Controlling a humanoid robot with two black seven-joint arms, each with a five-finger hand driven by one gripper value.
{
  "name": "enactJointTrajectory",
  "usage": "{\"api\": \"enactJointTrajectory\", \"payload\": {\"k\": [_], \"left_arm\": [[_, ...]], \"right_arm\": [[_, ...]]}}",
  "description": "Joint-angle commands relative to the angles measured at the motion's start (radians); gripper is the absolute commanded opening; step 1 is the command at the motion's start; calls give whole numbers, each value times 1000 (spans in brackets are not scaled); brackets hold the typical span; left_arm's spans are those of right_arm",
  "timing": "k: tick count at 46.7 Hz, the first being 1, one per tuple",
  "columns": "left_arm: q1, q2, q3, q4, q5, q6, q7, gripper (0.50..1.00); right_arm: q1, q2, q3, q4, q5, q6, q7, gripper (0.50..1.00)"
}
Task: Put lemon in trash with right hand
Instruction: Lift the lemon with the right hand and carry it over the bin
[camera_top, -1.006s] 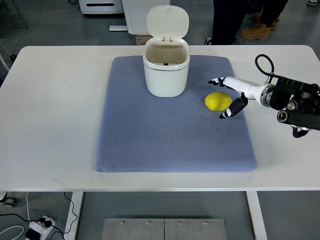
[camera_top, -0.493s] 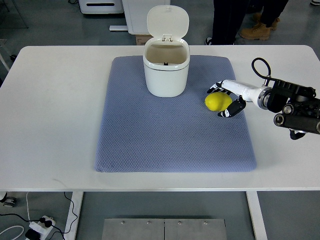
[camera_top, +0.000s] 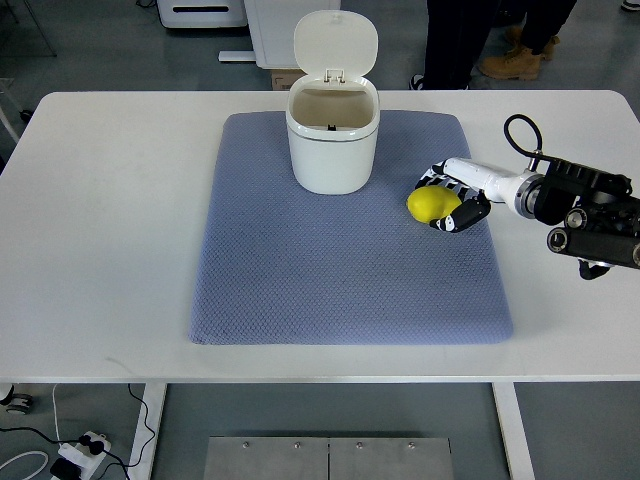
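A white table (camera_top: 110, 200) carries a blue-grey mat (camera_top: 300, 270), with the white trash bin (camera_top: 333, 138) at the mat's back, lid flipped up to receive a drop. The lemon (camera_top: 432, 203) lies on the mat right of the bin. The right hand (camera_top: 455, 198) reaches in low from the right, fingers curled around the lemon.

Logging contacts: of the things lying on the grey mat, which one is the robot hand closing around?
The lemon, the yellow fruit right of the white trash bin. The right robot hand wraps its fingers around it; the bin stands apart, lid open, untouched.
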Motion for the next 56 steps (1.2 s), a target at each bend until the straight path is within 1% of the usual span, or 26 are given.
{"api": "enactJointTrajectory", "payload": {"k": [1, 13, 21, 26, 33, 39, 46, 56], "left_arm": [[-1, 0, -1, 0, 0, 0, 0, 1000], [-1, 0, -1, 0, 0, 0, 0, 1000], [1, 0, 0, 0, 0, 0, 0, 1000], [1, 0, 0, 0, 0, 0, 0, 1000], [-1, 0, 0, 0, 0, 0, 0, 1000], [1, 0, 0, 0, 0, 0, 0, 1000], [-1, 0, 0, 0, 0, 0, 0, 1000], [-1, 0, 0, 0, 0, 0, 0, 1000]], "right_arm": [[4, -6, 0, 4, 4, 3, 0, 500], [4, -46, 9, 27, 30, 11, 0, 500], [4, -155, 31, 104, 36, 14, 6, 500], [3, -244, 58, 156, 36, 26, 9, 500], [9, -368, 126, 210, 37, 81, 9, 500], [13, -451, 199, 217, 41, 150, 4, 500], [59, -491, 245, 217, 47, 198, -19, 500], [185, -491, 241, 219, 122, 242, -48, 500]]}}
